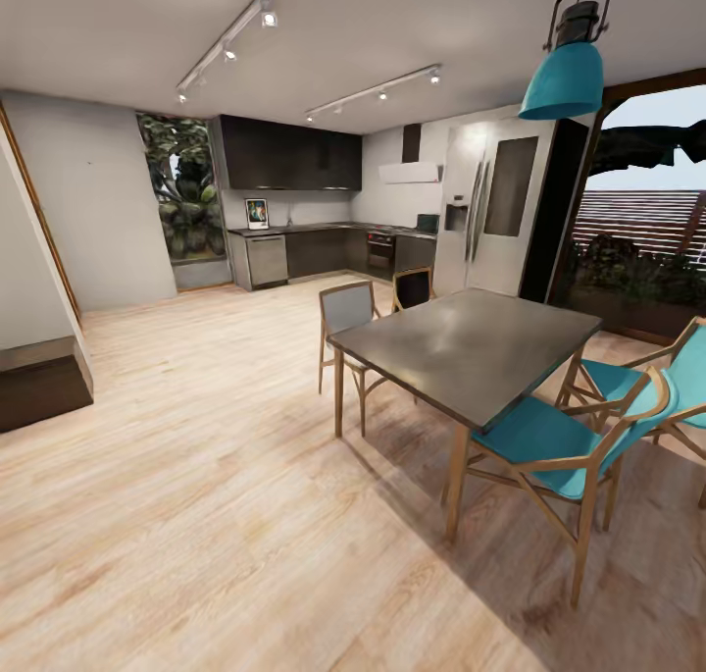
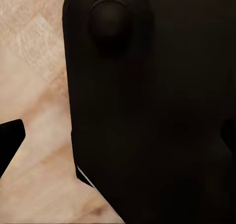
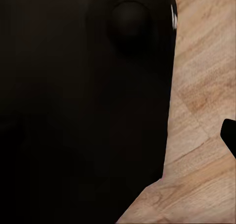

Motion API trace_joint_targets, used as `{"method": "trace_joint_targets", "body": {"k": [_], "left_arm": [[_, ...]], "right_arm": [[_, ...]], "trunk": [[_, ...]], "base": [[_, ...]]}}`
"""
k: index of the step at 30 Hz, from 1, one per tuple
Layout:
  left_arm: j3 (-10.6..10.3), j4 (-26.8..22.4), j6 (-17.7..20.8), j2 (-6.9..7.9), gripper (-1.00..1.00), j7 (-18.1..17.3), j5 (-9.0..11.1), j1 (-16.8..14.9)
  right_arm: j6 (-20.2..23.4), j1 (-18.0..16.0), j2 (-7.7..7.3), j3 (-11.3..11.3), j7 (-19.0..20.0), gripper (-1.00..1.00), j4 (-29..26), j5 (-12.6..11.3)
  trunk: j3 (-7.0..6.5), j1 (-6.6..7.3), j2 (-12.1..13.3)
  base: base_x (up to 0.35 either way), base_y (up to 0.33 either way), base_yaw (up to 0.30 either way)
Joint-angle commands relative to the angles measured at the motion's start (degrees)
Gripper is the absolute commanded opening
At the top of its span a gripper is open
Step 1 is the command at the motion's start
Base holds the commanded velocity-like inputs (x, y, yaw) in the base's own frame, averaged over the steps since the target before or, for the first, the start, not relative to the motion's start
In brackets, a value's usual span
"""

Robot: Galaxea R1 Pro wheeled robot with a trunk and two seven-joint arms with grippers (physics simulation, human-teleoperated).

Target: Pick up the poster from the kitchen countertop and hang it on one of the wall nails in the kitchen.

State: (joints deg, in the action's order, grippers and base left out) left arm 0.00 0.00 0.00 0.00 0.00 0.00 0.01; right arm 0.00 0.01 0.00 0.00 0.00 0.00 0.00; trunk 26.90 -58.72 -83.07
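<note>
- Jaws: both wrist views show a smooth matte black robot body over pale wood-plank floor [image 2: 34, 86]; whether either pair is spread or pressed together, I cannot tell.
- Poster [image 1: 257, 213]: small upright rectangle, upper left of centre, on the glossy dark surface [image 1: 294, 228].
- Table [image 1: 471, 343]: grey slab, teal chairs [image 1: 549, 441].

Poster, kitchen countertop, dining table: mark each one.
poster [image 1: 257, 213], head view, middle of its picture.
kitchen countertop [image 1: 324, 227], head view, top surface along the back wall.
dining table [image 1: 471, 338], head view, bare middle of its top.

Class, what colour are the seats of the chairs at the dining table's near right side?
Teal blue chairs, on light wooden frames; the head view shows them best.
</note>
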Motion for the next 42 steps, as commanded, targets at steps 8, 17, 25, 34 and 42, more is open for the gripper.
{"method": "trace_joint_targets", "body": {"k": [8,17,25,34,42], "left_arm": [[0.2,-2.6,-0.5,-2.57,1.0,-0.1,-0.1,2.0],[0.2,-5.5,-0.5,-2.57,1.0,-0.1,-0.1,2.0],[0.1,-7.7,-0.7,-3.47,1.0,0.0,-0.3,1.9],[0.5,-35.7,-1.0,-3.69,1.0,0.1,-0.5,1.9],[0.8,-36.4,-1.1,-0.47,1.0,0.0,-0.4,1.9]], "right_arm": [[-2.6,-2.6,0.37,0.4,0.1,1.0,-2.5,0.2],[-3.1,-2.7,0.37,0.4,0.1,1.0,-2.5,0.2],[-3.8,-4.0,-0.48,-0.1,0.0,1.0,-3.2,-0.2],[-11.4,-5.6,-0.74,-0.1,-0.1,1.0,-22.1,-0.5],[-11.6,-5.5,-0.41,0.0,-0.1,1.0,-21.2,-0.4]], "trunk": [[0.03,0.0,0.0],[0.03,0.0,0.0],[0.03,0.0,0.0],[0.03,0.0,0.0],[0.03,0.0,0.0]], "base": [[0.0,0.0,0.0],[0.0,0.0,0.0],[0.0,0.0,0.0],[0.0,0.0,0.0],[0.04,0.0,0.069]]}}
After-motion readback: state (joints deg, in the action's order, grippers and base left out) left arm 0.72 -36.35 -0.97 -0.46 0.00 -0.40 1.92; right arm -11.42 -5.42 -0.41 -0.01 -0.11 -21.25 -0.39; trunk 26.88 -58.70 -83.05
